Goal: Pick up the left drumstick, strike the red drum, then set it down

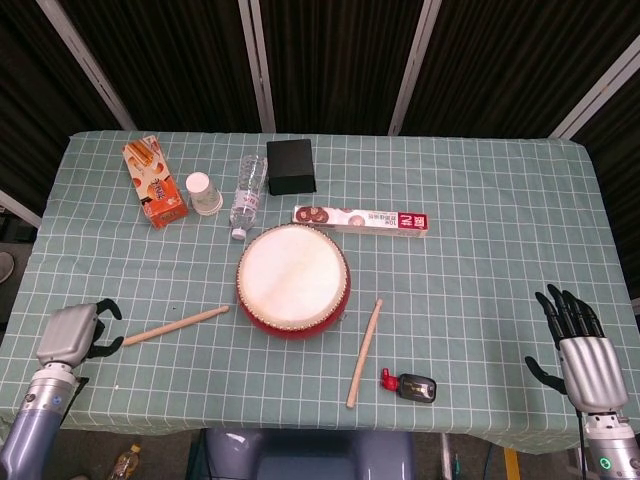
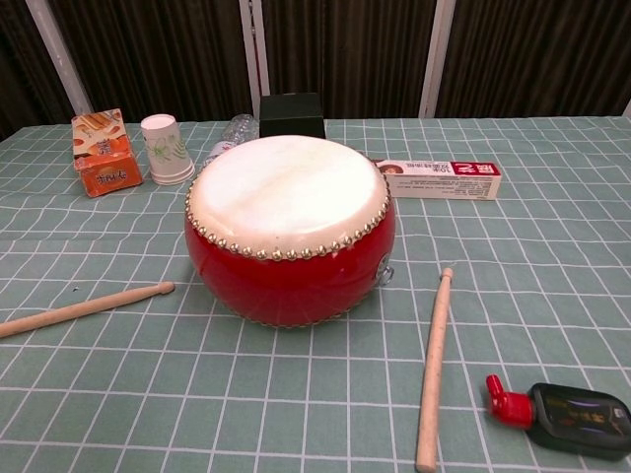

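Note:
The red drum point(image 1: 293, 281) point(image 2: 290, 226) with its pale skin stands at the table's middle. The left drumstick point(image 1: 175, 326) point(image 2: 84, 308) lies on the cloth to the drum's left, its thick end pointing outward. My left hand point(image 1: 74, 333) hovers just beyond that end, a short gap away, fingers apart and curved downward, holding nothing. The right drumstick point(image 1: 365, 353) point(image 2: 433, 367) lies to the drum's right. At the table's front right edge my right hand point(image 1: 580, 345) stays with fingers spread. Neither hand shows in the chest view.
Behind the drum are an orange carton point(image 1: 154, 181), a paper cup point(image 1: 203, 193), a lying water bottle point(image 1: 248, 193), a black box point(image 1: 291, 166) and a long flat box point(image 1: 361, 219). A small black bottle with a red cap point(image 1: 410, 385) lies beside the right drumstick.

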Tool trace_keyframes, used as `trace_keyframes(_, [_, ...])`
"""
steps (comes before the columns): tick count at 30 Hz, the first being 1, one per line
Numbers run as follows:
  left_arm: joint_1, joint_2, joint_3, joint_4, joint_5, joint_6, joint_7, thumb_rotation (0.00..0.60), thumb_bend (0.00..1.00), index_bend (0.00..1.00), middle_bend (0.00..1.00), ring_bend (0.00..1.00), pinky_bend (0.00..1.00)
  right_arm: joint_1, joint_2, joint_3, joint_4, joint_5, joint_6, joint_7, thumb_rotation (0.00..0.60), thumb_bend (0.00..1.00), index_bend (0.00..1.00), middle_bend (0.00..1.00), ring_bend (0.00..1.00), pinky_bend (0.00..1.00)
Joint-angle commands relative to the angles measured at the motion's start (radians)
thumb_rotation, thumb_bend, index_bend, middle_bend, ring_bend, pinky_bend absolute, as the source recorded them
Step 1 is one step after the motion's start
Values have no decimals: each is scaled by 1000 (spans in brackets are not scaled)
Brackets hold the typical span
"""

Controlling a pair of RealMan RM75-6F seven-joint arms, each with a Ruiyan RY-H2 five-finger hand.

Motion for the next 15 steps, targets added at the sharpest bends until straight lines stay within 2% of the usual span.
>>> trace_keyframes(1, [-46, -52, -16, 11, -90, -24, 58, 600, 268, 460, 1000, 1000, 1000, 0, 0, 0, -1, 1, -1, 2, 600, 251, 0, 0, 0, 116])
trace_keyframes(15, [-147, -196, -21, 120, -312, -18, 202, 600, 272, 457, 1000, 1000, 1000, 2, 3, 1, -4, 2, -4, 6, 600, 251, 0, 0, 0, 116])
